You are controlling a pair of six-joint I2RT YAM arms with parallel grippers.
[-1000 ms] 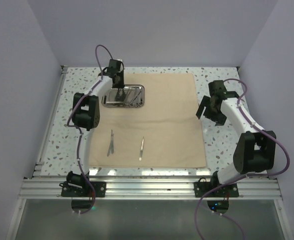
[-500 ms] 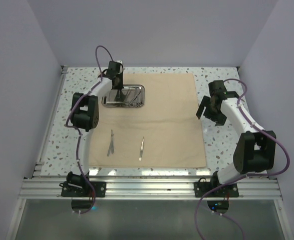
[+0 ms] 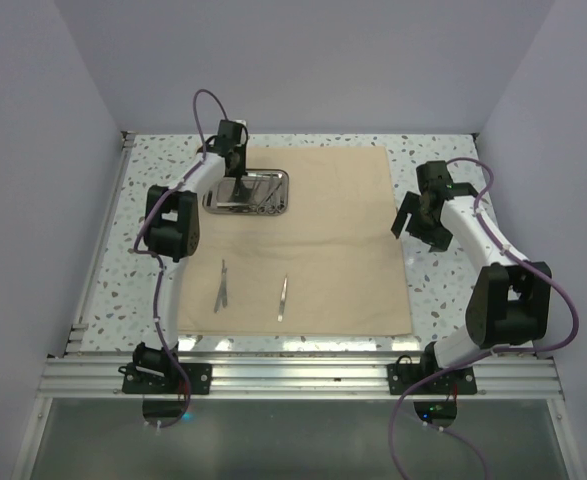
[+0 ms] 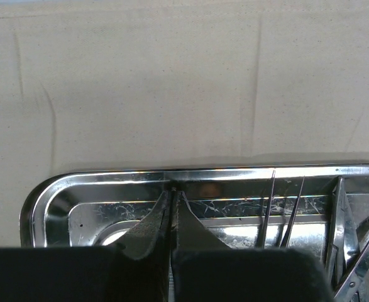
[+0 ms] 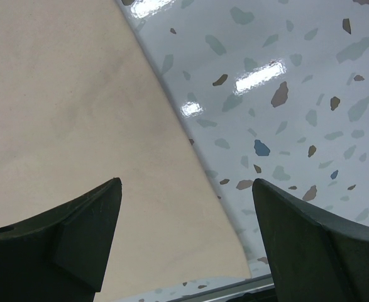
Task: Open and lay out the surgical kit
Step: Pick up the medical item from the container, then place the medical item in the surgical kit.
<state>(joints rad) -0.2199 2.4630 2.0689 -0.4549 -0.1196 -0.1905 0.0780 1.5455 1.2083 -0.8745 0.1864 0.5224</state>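
Observation:
The tan cloth wrap (image 3: 313, 240) lies spread flat on the table. The shiny steel tray (image 3: 285, 192) sits on its far left corner with several thin silver instruments (image 3: 268, 202) in it. My left gripper (image 3: 237, 182) reaches down into the tray (image 4: 96, 179). Its jaws are pressed together at the far rim (image 4: 173, 192), with a sliver of metal showing between them. Tweezers (image 4: 281, 214) and ring-handled scissors (image 4: 354, 239) lie in the tray to its right. Two thin instruments (image 3: 221, 285) (image 3: 283, 297) lie on the cloth's near left. My right gripper (image 3: 418, 232) is open and empty over the cloth's right edge (image 5: 186, 182).
The speckled tabletop (image 5: 285, 94) shows to the right of the cloth (image 5: 77, 113). Walls close in the table on three sides. A metal rail (image 3: 303, 375) runs along the near edge by the arm bases.
My left gripper has shifted slightly toward the tray's far left, its jaws closing together. The right arm and the laid-out instruments have not moved.

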